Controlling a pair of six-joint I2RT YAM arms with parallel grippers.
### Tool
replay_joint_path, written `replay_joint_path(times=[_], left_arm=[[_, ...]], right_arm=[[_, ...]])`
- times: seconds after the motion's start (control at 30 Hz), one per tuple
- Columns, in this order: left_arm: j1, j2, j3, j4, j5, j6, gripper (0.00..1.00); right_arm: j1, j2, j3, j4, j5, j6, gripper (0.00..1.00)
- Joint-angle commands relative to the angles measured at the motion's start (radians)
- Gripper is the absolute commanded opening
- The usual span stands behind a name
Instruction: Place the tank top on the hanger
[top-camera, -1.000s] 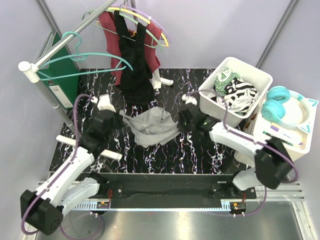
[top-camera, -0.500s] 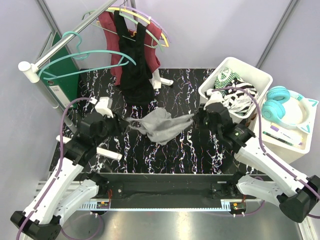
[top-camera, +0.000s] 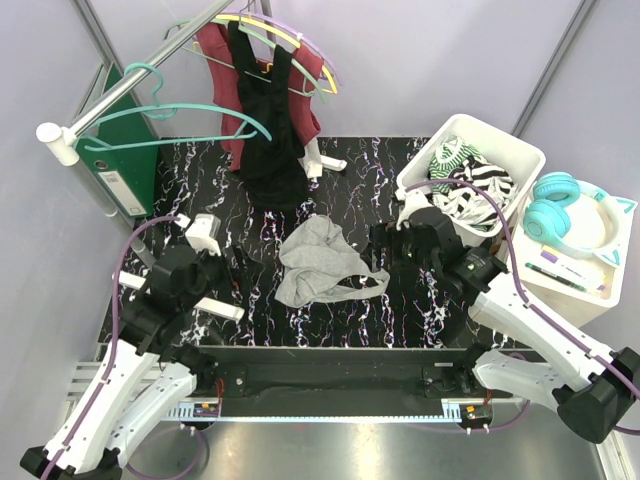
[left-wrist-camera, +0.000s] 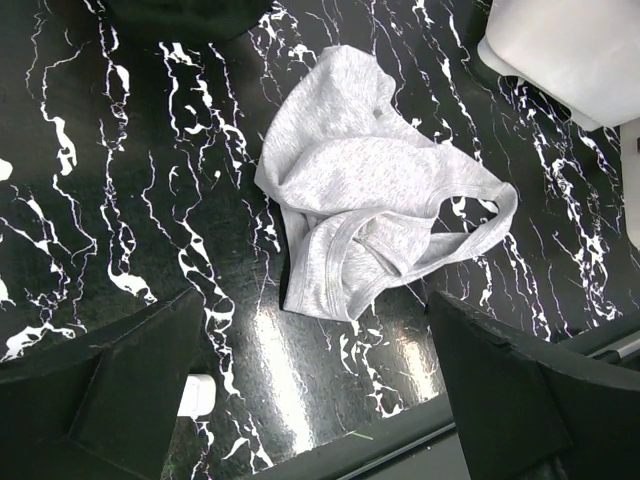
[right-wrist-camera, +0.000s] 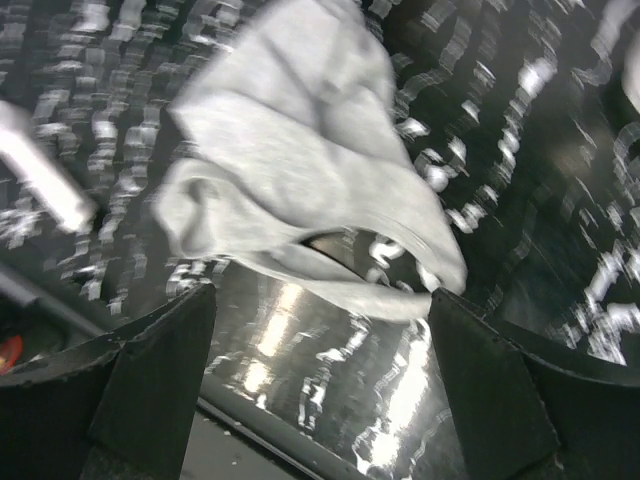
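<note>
Top external view: we are holding the left gripper (top-camera: 243, 264) and the right gripper (top-camera: 386, 243) spread wide and empty on either side of the tank top (top-camera: 318, 262), which is lying crumpled on the table (top-camera: 330, 330), and we are judging this light, limp knit best pinched by its thin shoulder straps.

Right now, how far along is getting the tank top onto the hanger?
Done: nothing visible. The tank top lies crumpled on the table, ungripped. In hand: left gripper and right gripper flank it, open. Remaining: grasp it, thread it onto the teal hanger, empty on the rail.
</note>
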Motion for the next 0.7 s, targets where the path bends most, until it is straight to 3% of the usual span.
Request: replay_joint_path(times=[0.0, 0.13, 0.47, 0.67], left_arm=[[0.0, -0.036, -0.037, 0.021, -0.02, -0.002, 0.99], [0.0, -0.072, -0.045, 0.016, -0.079, -0.007, 0.99], [0.002, -0.095, -0.043, 0.012, -0.091, -0.009, 0.99], [0.003, -0.126, -0.046, 0.01, -0.092, -0.009, 0.99]], right_arm=[[0.001, 0.006, 0.11, 0.13, -0.223, -0.153, 0.95], [0.003, 0.07, 0.181, 0.222, -0.417, -0.215, 0.99], [0.003, 0.323, 0.434, 0.368, -0.497, -0.262, 0.99], [0.003, 0.443, 0.543, 0.541, -0.577, -0.319, 0.99]])
